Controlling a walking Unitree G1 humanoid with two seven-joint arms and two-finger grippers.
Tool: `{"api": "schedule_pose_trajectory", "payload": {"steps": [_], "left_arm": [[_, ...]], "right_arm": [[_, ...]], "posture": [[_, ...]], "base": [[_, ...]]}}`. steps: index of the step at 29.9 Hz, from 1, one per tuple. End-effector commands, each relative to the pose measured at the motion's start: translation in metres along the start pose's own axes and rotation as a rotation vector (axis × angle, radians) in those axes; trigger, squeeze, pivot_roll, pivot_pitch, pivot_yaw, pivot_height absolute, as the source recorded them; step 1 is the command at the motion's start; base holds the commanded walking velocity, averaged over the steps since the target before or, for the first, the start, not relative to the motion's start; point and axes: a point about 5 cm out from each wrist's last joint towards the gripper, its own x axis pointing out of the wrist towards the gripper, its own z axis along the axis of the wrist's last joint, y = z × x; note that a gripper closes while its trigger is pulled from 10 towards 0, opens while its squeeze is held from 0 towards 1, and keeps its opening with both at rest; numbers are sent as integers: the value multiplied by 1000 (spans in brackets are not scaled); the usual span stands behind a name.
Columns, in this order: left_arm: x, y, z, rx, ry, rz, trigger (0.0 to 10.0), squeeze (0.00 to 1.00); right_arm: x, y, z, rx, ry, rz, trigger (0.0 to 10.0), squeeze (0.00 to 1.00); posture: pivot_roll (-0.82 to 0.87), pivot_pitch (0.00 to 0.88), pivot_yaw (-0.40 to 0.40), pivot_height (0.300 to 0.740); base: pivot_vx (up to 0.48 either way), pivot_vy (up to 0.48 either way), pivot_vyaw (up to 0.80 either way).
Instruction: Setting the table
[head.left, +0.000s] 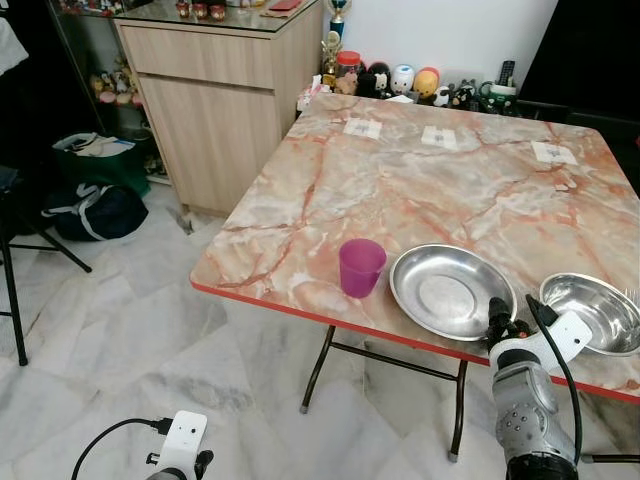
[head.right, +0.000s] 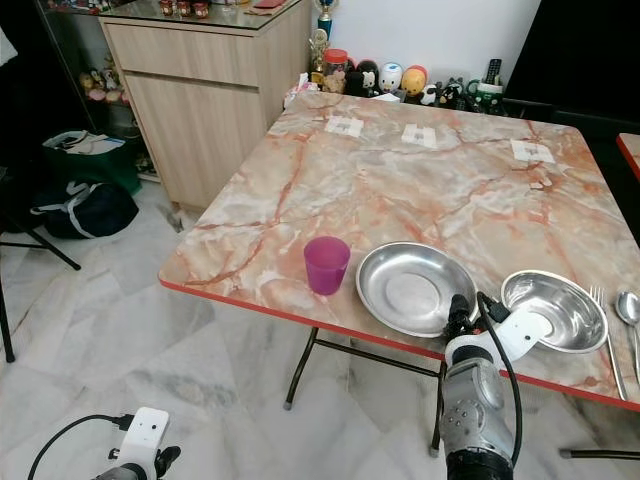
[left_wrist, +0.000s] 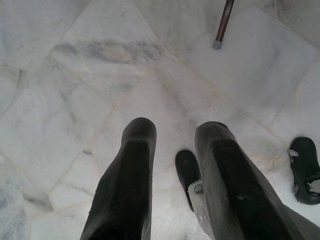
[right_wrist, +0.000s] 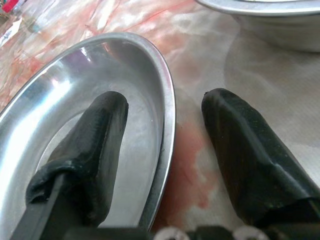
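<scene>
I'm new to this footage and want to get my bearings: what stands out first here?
The pink-veined marble table, with a purple cup, a steel plate and a steel bowl along its near edge. The right gripper straddles the plate's rim, fingers open.

Cut off and unclear

The steel bowl (head.left: 592, 310) and spoon (head.right: 629, 308) run off the picture's edge; the figurines (head.left: 400, 80) along the table's far edge are too small to identify.

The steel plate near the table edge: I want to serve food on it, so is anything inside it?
The steel plate holds no food or utensil. One finger of the right gripper reaches over its rim, jaws open astride it, hiding a patch of the bottom.
</scene>
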Motion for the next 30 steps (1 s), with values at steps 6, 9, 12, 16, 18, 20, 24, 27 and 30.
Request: {"api": "schedule_pose_trajectory", "payload": {"steps": [6, 9, 12, 16, 18, 20, 24, 27, 30], "left_arm": [[-2, 1, -4, 24, 6, -5, 10000, 0], [-2, 1, -4, 22, 6, -4, 10000, 0], [-2, 2, -5, 21, 6, -2, 10000, 0], [-2, 2, -5, 23, 8, -3, 10000, 0], [-2, 2, -5, 23, 8, -2, 10000, 0], [-2, 2, -5, 22, 7, -1, 10000, 0], [-2, 2, -4, 22, 6, 0, 10000, 0], [-2, 2, -4, 21, 5, -1, 10000, 0], [-1, 2, -3, 21, 5, -1, 10000, 0]], "right_arm": [[3, -4, -1, -16, 33, -23, 0, 0], [3, -1, -2, -8, 39, 1, 4784, 0], [2, 2, -3, -11, 45, 11, 10000, 0], [3, 3, -7, -10, 62, 10, 10000, 0], [3, 3, -7, -8, 65, 12, 10000, 0], [3, 4, -8, -8, 69, 17, 10000, 0], [2, 11, -10, -2, 80, 59, 10000, 0], [1, 16, -13, 10, 81, 79, 7843, 0], [1, 16, -14, 10, 81, 80, 588, 0]], "posture": [[49, 27, -41, 740], [50, 29, -41, 740], [51, 31, -41, 740], [52, 31, -41, 740], [52, 31, -41, 740], [53, 30, -41, 740], [51, 30, -41, 740], [52, 29, -41, 740], [54, 28, -41, 740]], "base": [[0, 0, 0], [0, 0, 0], [0, 0, 0], [0, 0, 0], [0, 0, 0], [0, 0, 0], [0, 0, 0], [0, 0, 0], [0, 0, 0]]}}
